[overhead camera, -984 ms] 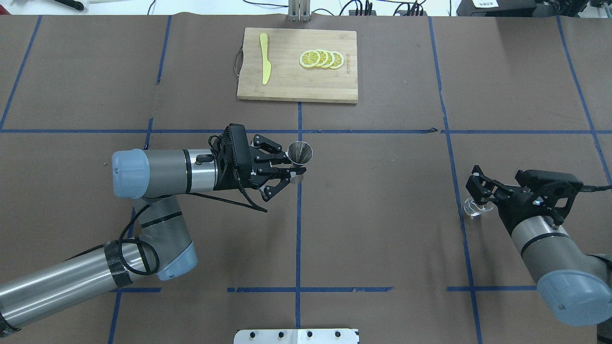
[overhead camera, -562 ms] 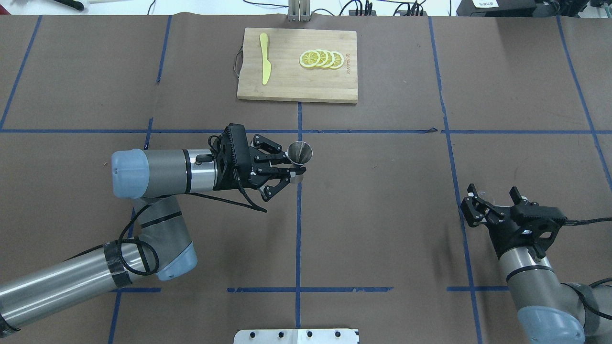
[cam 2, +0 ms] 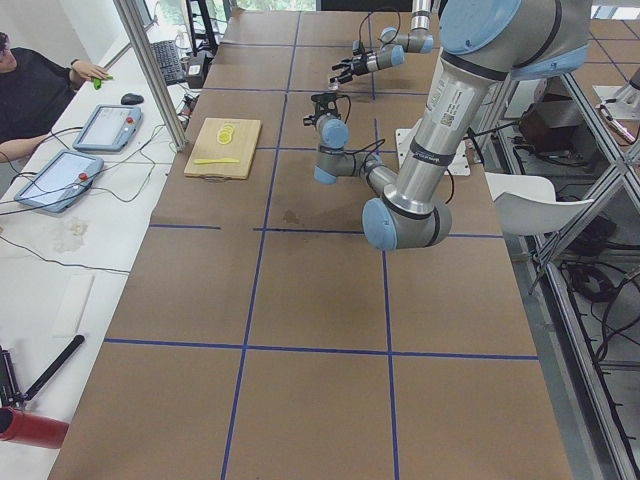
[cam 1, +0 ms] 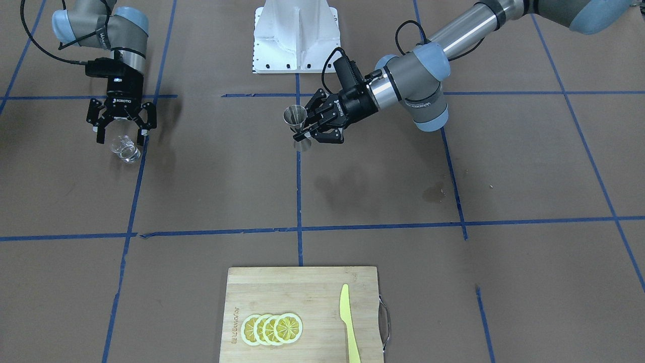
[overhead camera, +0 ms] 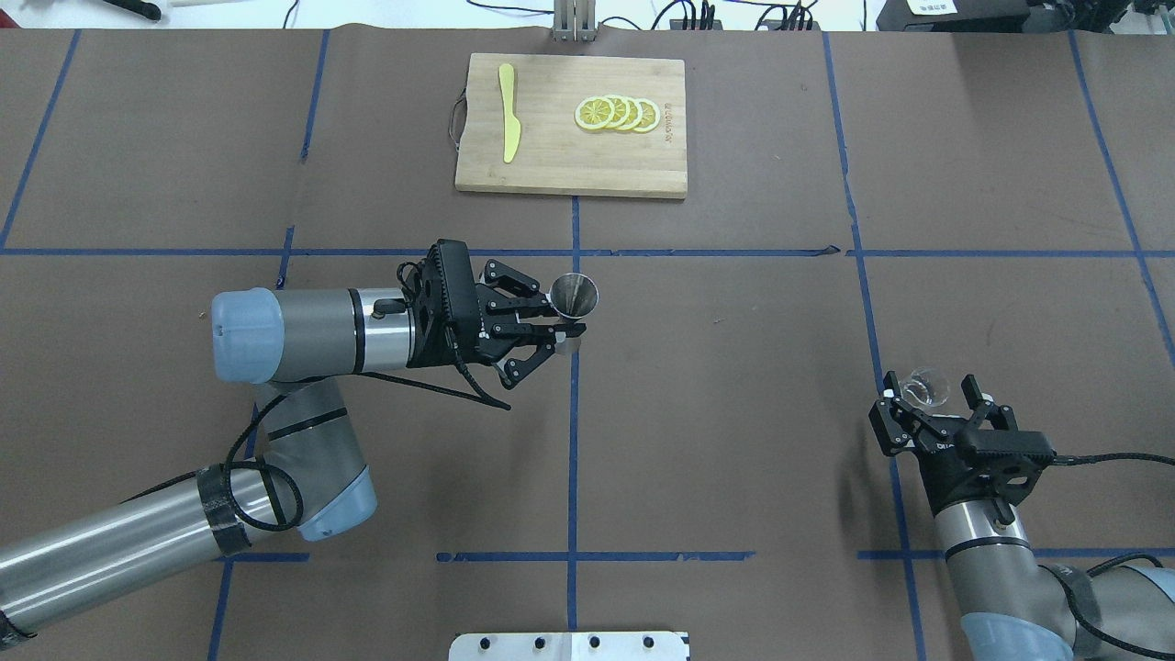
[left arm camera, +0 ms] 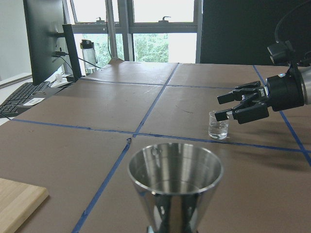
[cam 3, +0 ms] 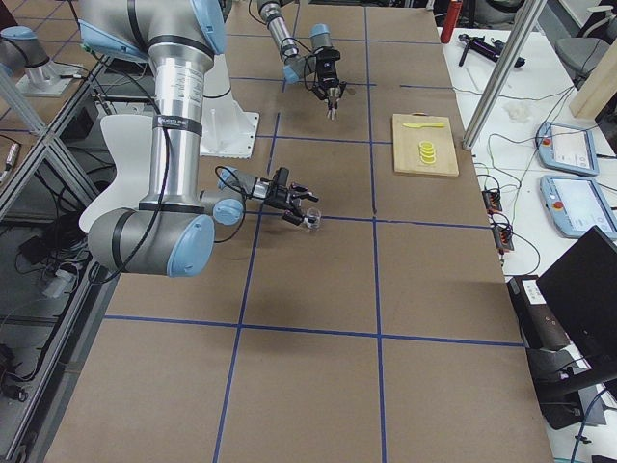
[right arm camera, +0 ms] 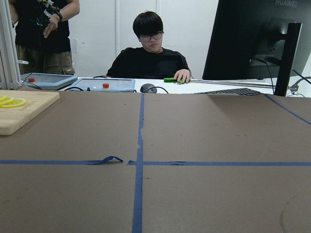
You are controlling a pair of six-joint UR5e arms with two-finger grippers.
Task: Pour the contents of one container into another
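Note:
The steel hourglass jigger [overhead camera: 574, 296] is held upright at its waist, off the table near the centre, by my left gripper [overhead camera: 556, 329], which is shut on it. Its open mouth [left arm camera: 175, 167] fills the bottom of the left wrist view. The clear cup [overhead camera: 925, 387] stands on the table at the right, also showing as a small glass [cam 1: 124, 148] [left arm camera: 218, 125]. My right gripper [overhead camera: 932, 404] is open, its fingers spread on either side just behind and slightly above the cup, apparently not touching it. The right wrist view does not show the cup.
A wooden cutting board [overhead camera: 569, 174] lies at the far middle with lemon slices [overhead camera: 617, 113] and a yellow knife [overhead camera: 508, 124]. The white robot base plate [overhead camera: 569, 645] sits at the near edge. Two operators [right arm camera: 150, 53] are beyond the far edge.
My right arm has moved down and turned slightly; its open gripper now points forward from behind the cup. The left arm and jigger have barely moved.

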